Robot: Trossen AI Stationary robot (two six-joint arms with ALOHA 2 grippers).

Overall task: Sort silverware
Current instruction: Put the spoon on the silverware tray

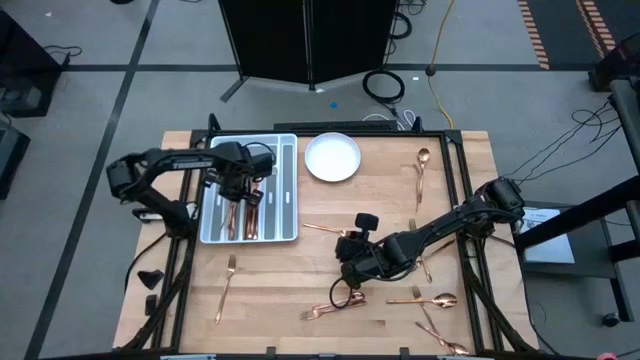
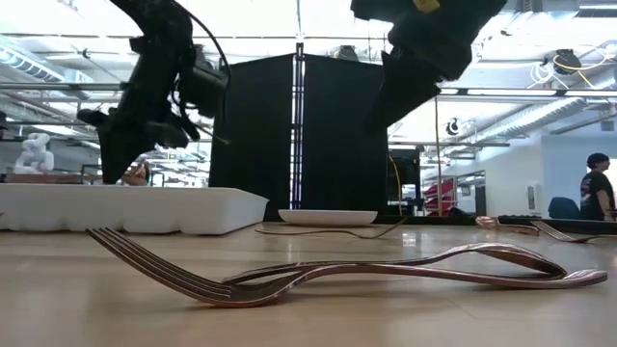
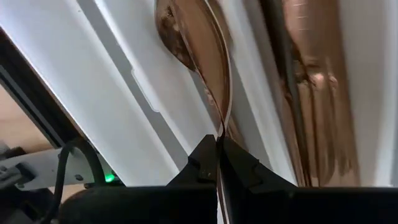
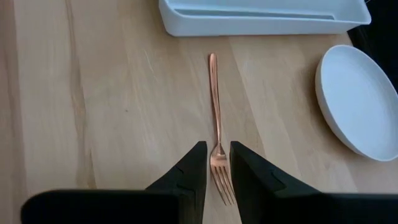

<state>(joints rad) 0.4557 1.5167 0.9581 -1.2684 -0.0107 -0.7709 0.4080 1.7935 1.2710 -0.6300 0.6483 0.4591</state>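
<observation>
**Left arm lowers a spoon into the tray, right arm hovers above a fork**

High view: the left gripper (image 1: 243, 185) is over the grey compartmented tray (image 1: 288, 190), where several copper pieces already lie in the middle compartments. The right gripper (image 1: 352, 268) is well above the wooden table (image 1: 270, 290), near the middle. A white round plate (image 1: 332, 157) stands just beside the tray and looks empty. Other silverware lies scattered: a fork (image 1: 226, 288) at the left, a spoon (image 1: 421, 170) at the right, more near the front edge.

Low view: a crossed fork and spoon lie in front on the table, with the tray and the plate behind them.

Left wrist view: the fingers are closed tight on the thin handle of a spoon (image 3: 199, 50), whose bowl hangs down into a tray compartment; more copper pieces lie in the next one.

Right wrist view: the fingers hover, slightly open, above a fork (image 4: 216, 124) on the table.

I judge these pieces light, stiff and slippery. They lie flat, so the neck or the middle of the handle seems the best place to pinch.
</observation>
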